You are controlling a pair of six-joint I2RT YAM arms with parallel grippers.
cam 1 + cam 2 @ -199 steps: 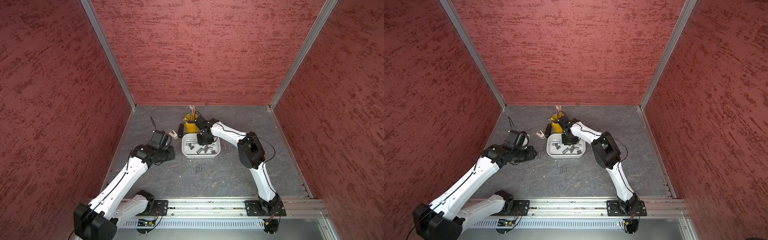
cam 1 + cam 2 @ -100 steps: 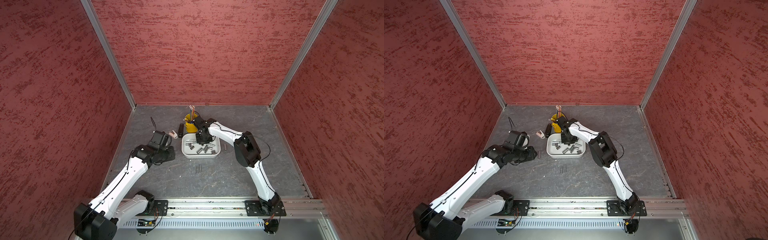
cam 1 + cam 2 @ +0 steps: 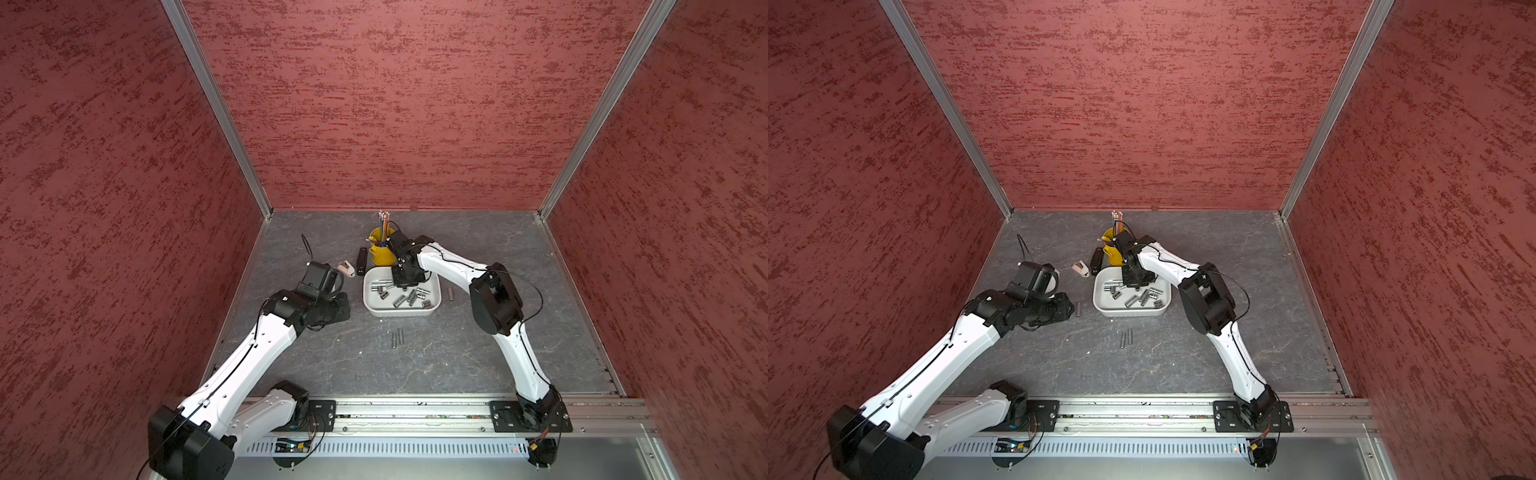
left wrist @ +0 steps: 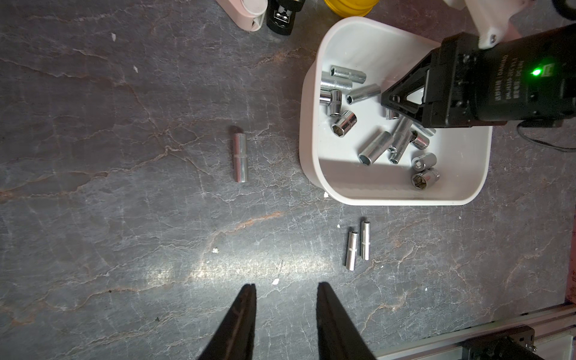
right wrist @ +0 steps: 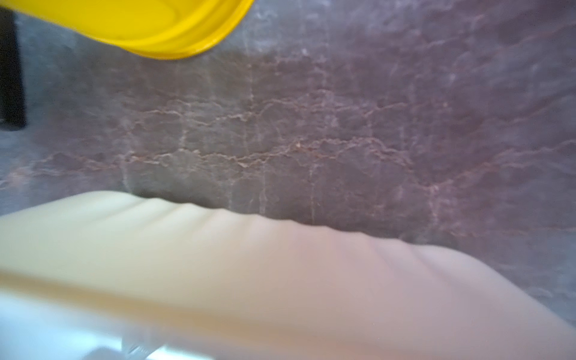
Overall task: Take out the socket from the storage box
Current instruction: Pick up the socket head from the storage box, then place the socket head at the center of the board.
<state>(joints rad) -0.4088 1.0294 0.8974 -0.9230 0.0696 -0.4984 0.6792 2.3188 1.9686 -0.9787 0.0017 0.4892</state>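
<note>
four sockets (image 4: 240, 154) already lie out on the worktop (image 4: 124, 202), a pair (image 4: 352, 251) near the box (image 4: 389, 198). about a dozen are left inside. the right claw (image 4: 391, 104) is down among them; whether it grasps one cannot be told. the left claw (image 4: 285, 288) hangs released, empty.

top views: mounted high over the front rail (image 3: 415, 409), tilted down, far off; the whole tabletop (image 3: 436, 365) is covered, nearly identically.
left wrist: aimed straight down, mid-range; the storage box (image 4: 308, 131) is shared with both top views.
right wrist: jammed close, blurry; box rim and yellow cup (image 5: 140, 25) are caught.
</note>
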